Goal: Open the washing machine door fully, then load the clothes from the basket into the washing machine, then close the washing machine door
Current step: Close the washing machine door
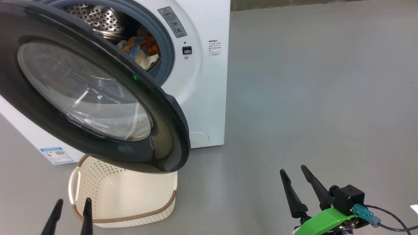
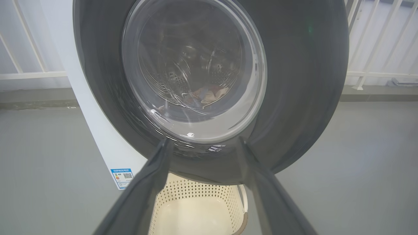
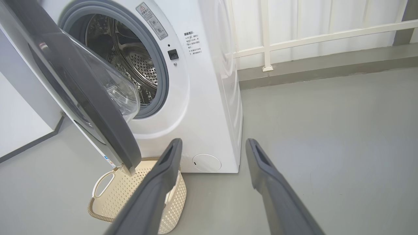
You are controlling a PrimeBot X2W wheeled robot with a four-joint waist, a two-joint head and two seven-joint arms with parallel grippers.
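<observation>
The washing machine (image 1: 202,81) (image 3: 209,107) stands with its door (image 1: 88,94) (image 2: 294,81) (image 3: 81,94) swung partly out over the basket. Inside the drum lie the clothes (image 1: 142,49) (image 2: 209,93), orange, cream and blue. The cream basket (image 1: 120,195) (image 2: 196,212) (image 3: 124,192) sits on the floor under the door, nothing showing in the part I see. My left gripper (image 1: 73,205) (image 2: 204,143) is open, held up well above and short of the basket, pointing at the door's outer face. My right gripper (image 1: 292,171) (image 3: 214,145) is open over bare floor to the right, holding nothing.
Grey floor (image 1: 310,98) stretches to the right of the machine. A white railing (image 3: 310,36) runs along the wall behind. A cable (image 1: 392,222) trails from the right wrist. A blue label (image 1: 57,155) sits low on the machine's front.
</observation>
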